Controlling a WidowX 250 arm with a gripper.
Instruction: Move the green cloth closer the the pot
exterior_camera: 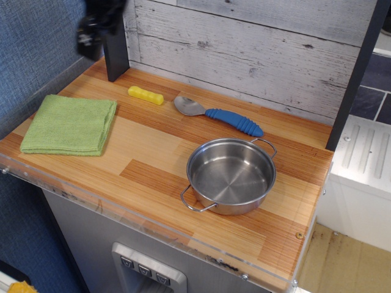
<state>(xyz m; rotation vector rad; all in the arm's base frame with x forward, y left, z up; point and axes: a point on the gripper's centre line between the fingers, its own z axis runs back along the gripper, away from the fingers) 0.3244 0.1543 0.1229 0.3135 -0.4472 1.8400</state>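
1. Overhead-angled view, left side: the green cloth [69,125] lies folded and flat at the left end of the wooden worktop [153,159], its near corner close to the front edge, untouched and lying free of the other items.

2. Same view, upper left: the dark pincer [91,38] hangs blurred in the air above and behind the cloth, in front of the black post [113,43]; whether its jaws stand apart or together cannot be told from this picture. It holds nothing that can be seen.

3. Same view, right of centre: the pot [231,175] sits upright and empty toward the right front of the worktop, well apart from the cloth, with bare wood between them.

4. Same view, rear: a yellow block [145,95] and a blue-handled spoon [219,113] lie along the back, clear of the straight line from cloth to pot.

5. Judgement on the step in hand: the approach to the cloth appears under way, the move itself not yet begun. A good descent would land on the cloth's right-hand folded edge, pinching all layers so it does not unfold. Then drag or lift it low toward the pot, stopping short of the near loop handle [194,204] so the pot is not nudged.
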